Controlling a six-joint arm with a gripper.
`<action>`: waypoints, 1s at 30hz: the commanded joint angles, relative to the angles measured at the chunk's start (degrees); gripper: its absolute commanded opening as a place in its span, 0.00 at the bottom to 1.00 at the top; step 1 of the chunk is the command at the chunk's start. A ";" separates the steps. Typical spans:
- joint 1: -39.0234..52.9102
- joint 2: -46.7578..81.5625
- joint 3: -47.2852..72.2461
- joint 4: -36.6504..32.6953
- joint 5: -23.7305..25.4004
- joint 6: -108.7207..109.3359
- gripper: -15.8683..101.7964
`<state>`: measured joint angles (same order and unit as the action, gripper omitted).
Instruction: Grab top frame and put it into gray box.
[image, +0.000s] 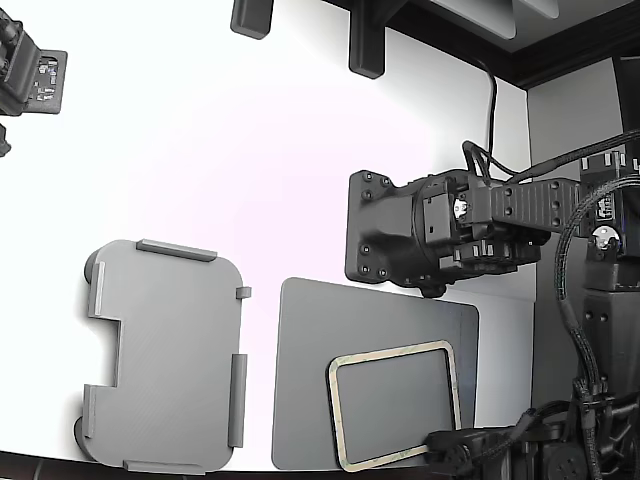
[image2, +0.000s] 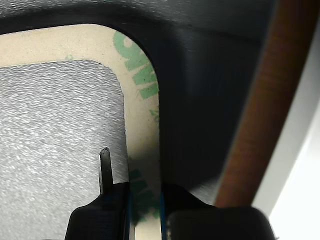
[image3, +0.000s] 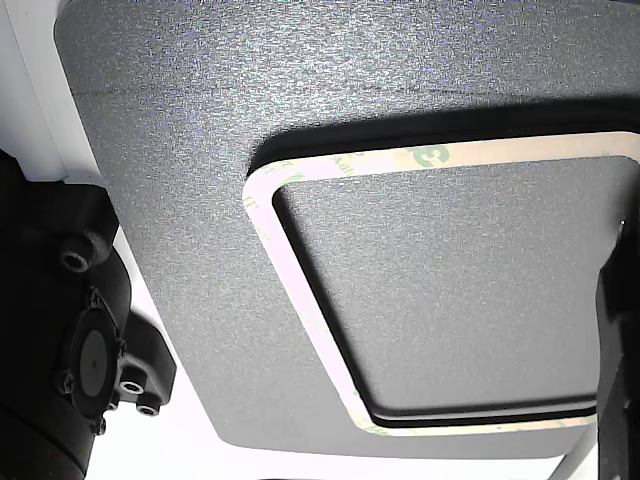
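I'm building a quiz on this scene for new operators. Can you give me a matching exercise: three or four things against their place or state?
Things:
1. top frame
2. gray box
3. dark mat
4. gripper

Descriptions:
A. bare, at the exterior view's left
B. lies under the frame
C. closed on a rim
D. hollow, pale rim with green print

Pairs: 1-D, 2-A, 3-B, 4-C
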<state>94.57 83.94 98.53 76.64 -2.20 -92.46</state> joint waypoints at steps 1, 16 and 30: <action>-1.05 1.76 -3.87 1.76 0.53 3.34 0.05; -12.39 -2.37 -26.63 18.19 16.79 53.17 0.04; -29.00 -4.39 -33.66 18.28 34.63 104.06 0.04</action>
<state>67.85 78.49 66.80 94.31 30.76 0.00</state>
